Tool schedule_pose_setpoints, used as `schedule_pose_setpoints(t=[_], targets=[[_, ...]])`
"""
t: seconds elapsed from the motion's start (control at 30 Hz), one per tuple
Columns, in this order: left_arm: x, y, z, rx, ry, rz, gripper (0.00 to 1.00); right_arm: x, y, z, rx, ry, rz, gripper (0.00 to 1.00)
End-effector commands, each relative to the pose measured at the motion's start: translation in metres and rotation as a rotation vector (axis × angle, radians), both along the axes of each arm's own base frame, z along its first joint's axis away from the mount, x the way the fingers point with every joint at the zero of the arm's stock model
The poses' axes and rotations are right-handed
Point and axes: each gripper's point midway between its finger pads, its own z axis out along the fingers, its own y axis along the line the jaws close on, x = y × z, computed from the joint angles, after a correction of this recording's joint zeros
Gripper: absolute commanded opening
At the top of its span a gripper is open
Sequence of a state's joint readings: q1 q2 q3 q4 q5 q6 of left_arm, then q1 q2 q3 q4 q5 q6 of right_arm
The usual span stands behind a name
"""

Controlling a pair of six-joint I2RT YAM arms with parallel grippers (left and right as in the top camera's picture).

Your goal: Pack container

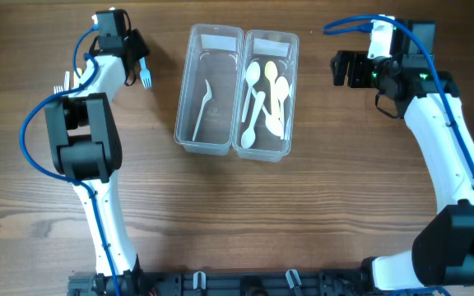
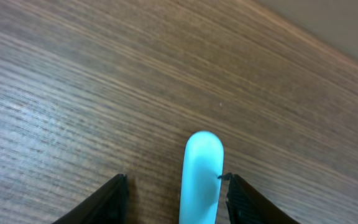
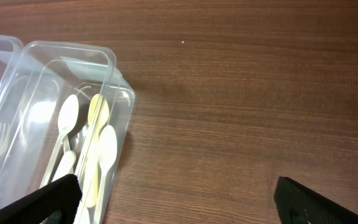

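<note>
One blue fork (image 2: 201, 180) sits off-centre in our left claw (image 2: 174, 183), grip unclear, so we may drop it; right claw (image 3: 176, 190) gapes empty.

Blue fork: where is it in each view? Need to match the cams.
Overhead: blue fork at upper left, on the table, left of the clear containers.
Left wrist: only its handle, bottom centre, between the fingers of the left gripper.
Right wrist: not in it.
Shared landmark: the wood-grain table, in all three.

Brown wood-grain table (image 1: 303, 222) underneath.
</note>
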State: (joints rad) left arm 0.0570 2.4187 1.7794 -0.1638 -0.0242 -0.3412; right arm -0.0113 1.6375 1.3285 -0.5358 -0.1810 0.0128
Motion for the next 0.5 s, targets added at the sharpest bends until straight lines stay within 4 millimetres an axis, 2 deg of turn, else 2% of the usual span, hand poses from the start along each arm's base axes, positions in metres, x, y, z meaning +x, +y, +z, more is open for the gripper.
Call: schedule_pose_setpoints(t=[0.0, 0.17, 0.33, 0.4, 0.47], targets=[[-0.002, -0.012, -0.012, 0.024, 0.026, -0.097, 0.5, 0.0, -0.001, 0.006, -0.015, -0.019, 0.003, 1.0], [-0.011, -0.014, -0.027, 0.053, 0.081, -0.138, 0.54, 0.0, -0.001, 0.006, -0.014, -0.019, 0.002, 1.0], [-0.027, -0.017, -0.062, 0.042, 0.174, -0.144, 0.59, 0.0, -0.001, 0.006, -0.014, -0.019, 0.002, 1.0], [-0.028, -0.021, -0.064, 0.048, 0.18, -0.157, 0.49, 0.0, -0.001, 0.006, -0.014, -0.019, 0.002, 1.0], [-0.027, -0.028, -0.064, 0.084, 0.181, -0.203, 0.27, 0.0, -0.001, 0.006, -0.014, -0.019, 0.002, 1.0]])
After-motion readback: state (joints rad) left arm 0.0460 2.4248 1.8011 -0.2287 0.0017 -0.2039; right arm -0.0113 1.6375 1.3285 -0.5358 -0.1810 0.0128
